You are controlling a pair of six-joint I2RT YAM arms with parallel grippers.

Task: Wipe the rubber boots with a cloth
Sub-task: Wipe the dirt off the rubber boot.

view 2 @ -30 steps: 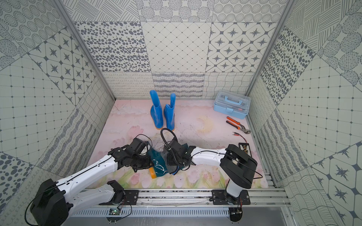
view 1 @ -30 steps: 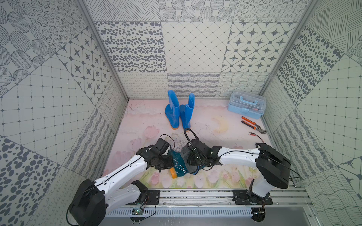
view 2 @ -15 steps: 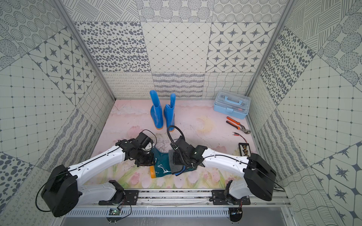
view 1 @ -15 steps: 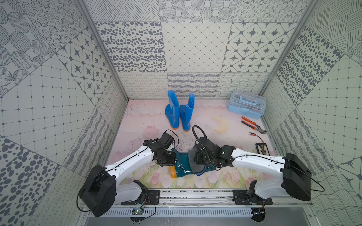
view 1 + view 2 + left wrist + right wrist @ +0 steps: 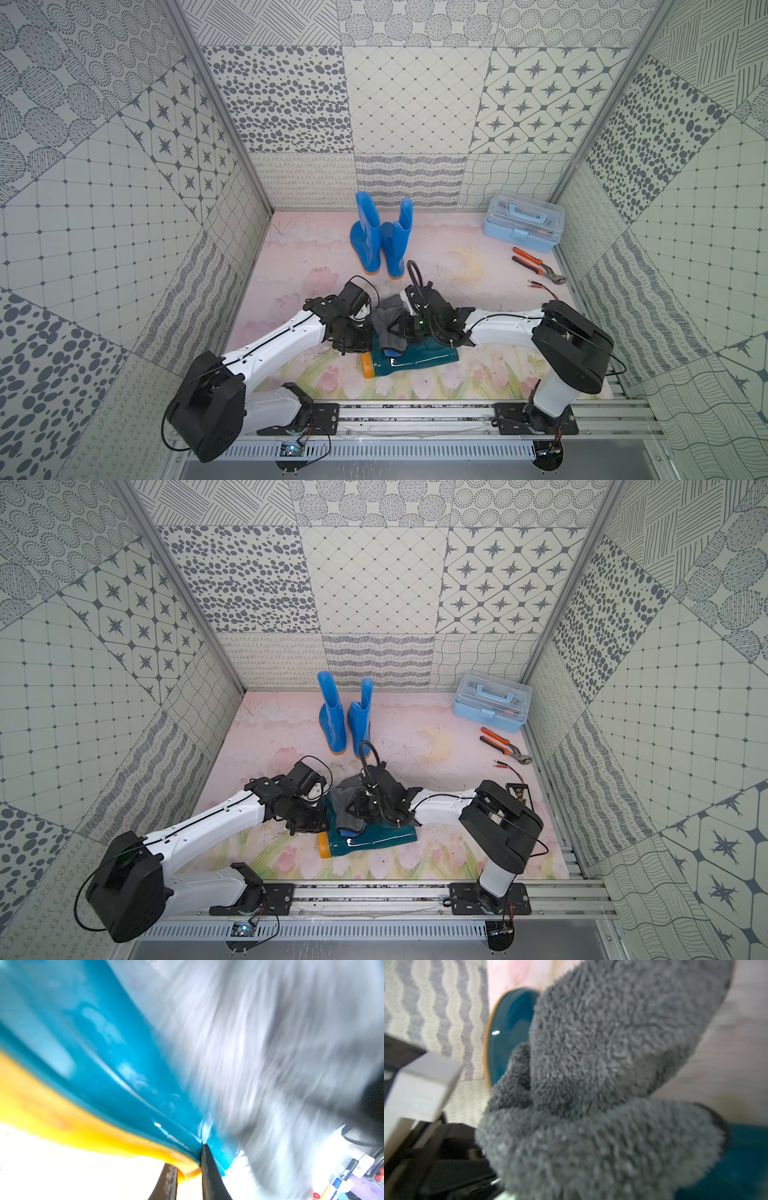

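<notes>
We see three walls (image 5: 407,104) covered in grey-and-white patchwork patterns, dots, stars and grids, meeting at metal corner posts (image 5: 216,104). The floor (image 5: 299,249) is pale pink with printed tulips, evenly lit.

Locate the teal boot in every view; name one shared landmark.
In a top view: teal boot on its side, front centre.
In a top view: teal boot, same place.
Left wrist: teal boot, close, orange sole.
Right wrist: teal boot behind grey cloth.
Shared landmark: grey cloth on it.

pale blue toolbox (image 5: 524,223) at back, orange-handled pliers (image 5: 540,268) beside it, floral mat (image 5: 453,249), patterned walls (image 5: 415,104)
</notes>
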